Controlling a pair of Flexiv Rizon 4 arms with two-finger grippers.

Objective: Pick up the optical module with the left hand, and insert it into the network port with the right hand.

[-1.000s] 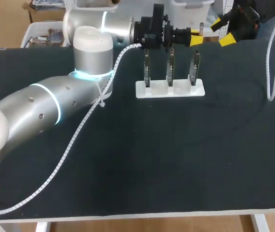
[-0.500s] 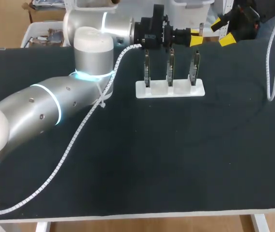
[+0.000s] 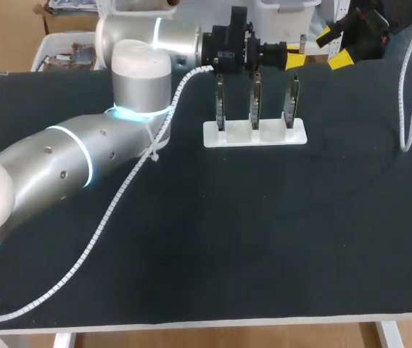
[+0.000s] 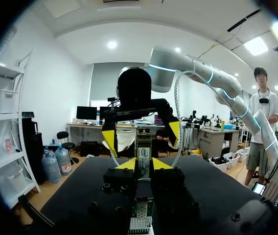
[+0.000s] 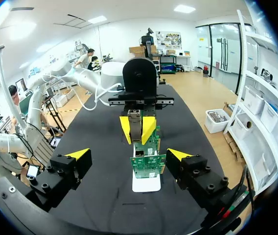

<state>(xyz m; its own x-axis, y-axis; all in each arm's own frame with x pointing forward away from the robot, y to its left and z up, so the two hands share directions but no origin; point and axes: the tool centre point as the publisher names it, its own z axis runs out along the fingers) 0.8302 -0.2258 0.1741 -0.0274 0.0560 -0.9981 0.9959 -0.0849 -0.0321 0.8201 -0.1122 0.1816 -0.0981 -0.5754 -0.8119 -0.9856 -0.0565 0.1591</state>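
Optical module (image 4: 144, 147), pinched lengthwise by the left gripper (image 4: 144, 164), points at the wide-open, empty right gripper (image 5: 128, 154).

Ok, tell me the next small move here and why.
Probably ease the right gripper forward until its open fingers bracket the optical module. The left gripper is shut on it by the upright boards, and the right one faces it, open, with a gap between, so a handover seems due before insertion.
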